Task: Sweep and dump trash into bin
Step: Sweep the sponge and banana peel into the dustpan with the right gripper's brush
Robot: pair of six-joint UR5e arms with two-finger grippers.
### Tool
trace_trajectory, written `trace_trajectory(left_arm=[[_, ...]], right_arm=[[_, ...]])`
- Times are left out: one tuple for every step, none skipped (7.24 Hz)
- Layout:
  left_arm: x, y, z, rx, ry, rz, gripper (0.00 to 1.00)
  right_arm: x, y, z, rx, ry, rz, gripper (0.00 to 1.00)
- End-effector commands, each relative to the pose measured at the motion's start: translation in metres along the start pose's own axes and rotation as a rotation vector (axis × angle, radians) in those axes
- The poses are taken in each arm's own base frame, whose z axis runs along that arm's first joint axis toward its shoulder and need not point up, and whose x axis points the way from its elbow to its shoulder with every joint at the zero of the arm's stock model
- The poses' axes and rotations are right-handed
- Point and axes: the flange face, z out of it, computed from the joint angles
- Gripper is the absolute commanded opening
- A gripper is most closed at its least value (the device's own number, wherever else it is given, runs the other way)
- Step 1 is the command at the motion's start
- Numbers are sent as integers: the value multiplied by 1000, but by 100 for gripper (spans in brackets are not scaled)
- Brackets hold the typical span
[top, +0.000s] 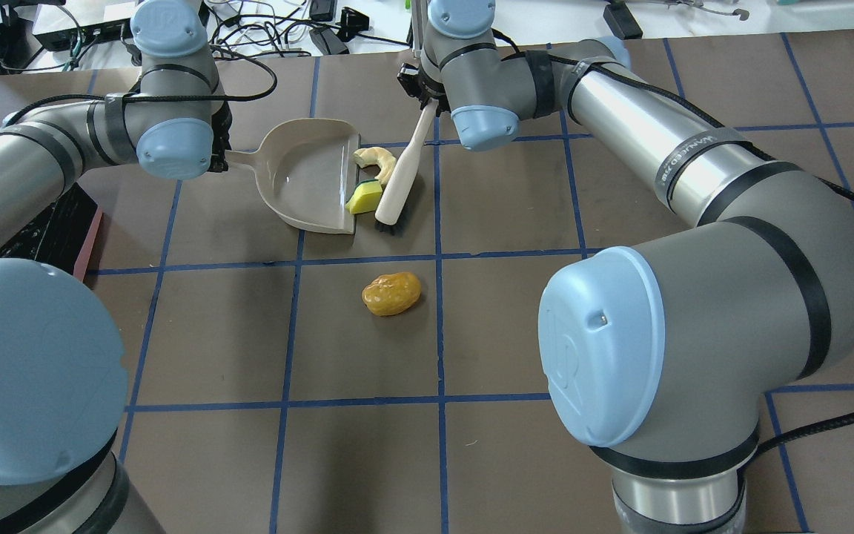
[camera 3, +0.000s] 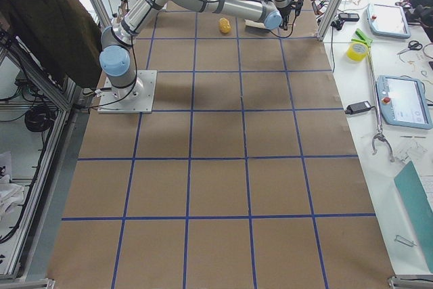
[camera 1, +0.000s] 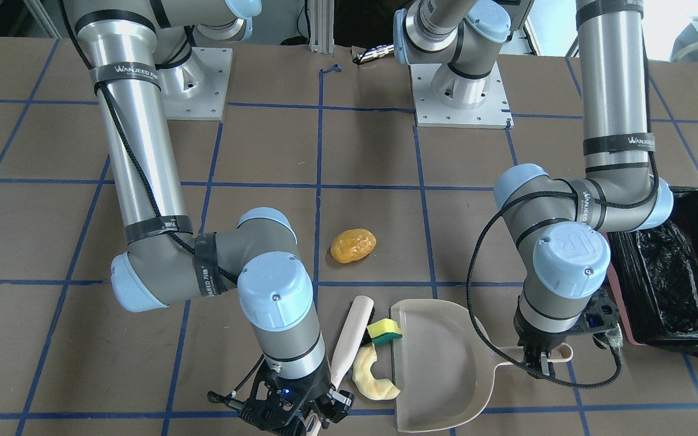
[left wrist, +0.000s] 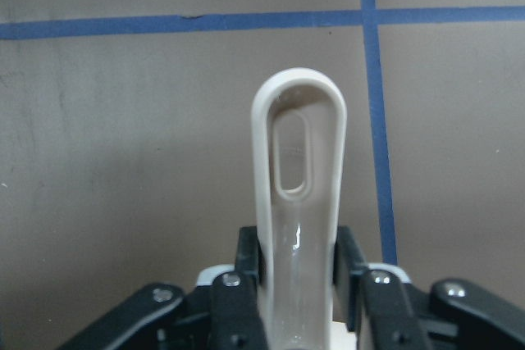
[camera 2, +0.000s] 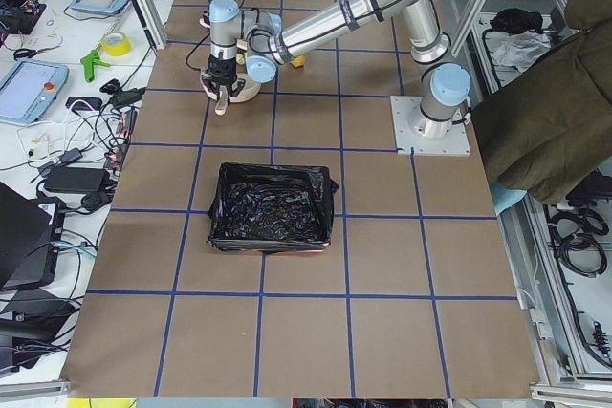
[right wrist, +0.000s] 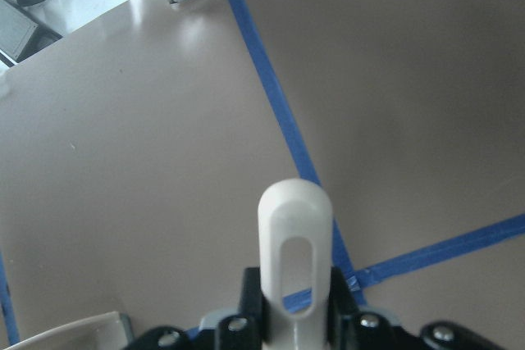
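Note:
The beige dustpan (camera 1: 440,363) lies flat on the table, and my left gripper (camera 1: 544,362) is shut on its handle (left wrist: 299,194). My right gripper (camera 1: 319,412) is shut on the handle (right wrist: 295,276) of a cream brush (camera 1: 352,339), whose black bristles rest on the table by the pan's mouth. The yellow-and-green sponge chunk (camera 1: 384,332) sits at the pan's lip. The pale crescent piece (camera 1: 373,378) lies between brush and lip. The orange-yellow lump (camera 1: 353,245) lies apart, nearer the robot's bases. The black-lined bin (camera 1: 682,272) stands beside my left arm.
The brown table has a grid of blue tape lines (top: 438,326). The bin's pink side (top: 90,245) shows at the left edge of the overhead view, under my left arm. Both arm bases (camera 1: 461,97) are bolted at the table's far side in the front-facing view.

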Motion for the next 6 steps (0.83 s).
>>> trace_trajectory(left_arm=[[0,0,1,-1,-2,1,0],[0,0,1,-1,-2,1,0],[0,0,1,-1,-2,2,0],[0,1,2,-2,-3,2,0],[0,1,2,-2,-3,8,0],[0,0,0,-1,0,8,0]], right_arm=[[-20,11,-1,5,-19,16,15],[-34,23,9,-1,-25,-6,15],[-47,31,13,1,-35,-26,15],[-56,30,6,12,-52,-33,15],[-66,36,2,17,-62,-44,15],[-75,48,1,13,-67,-47,15]])
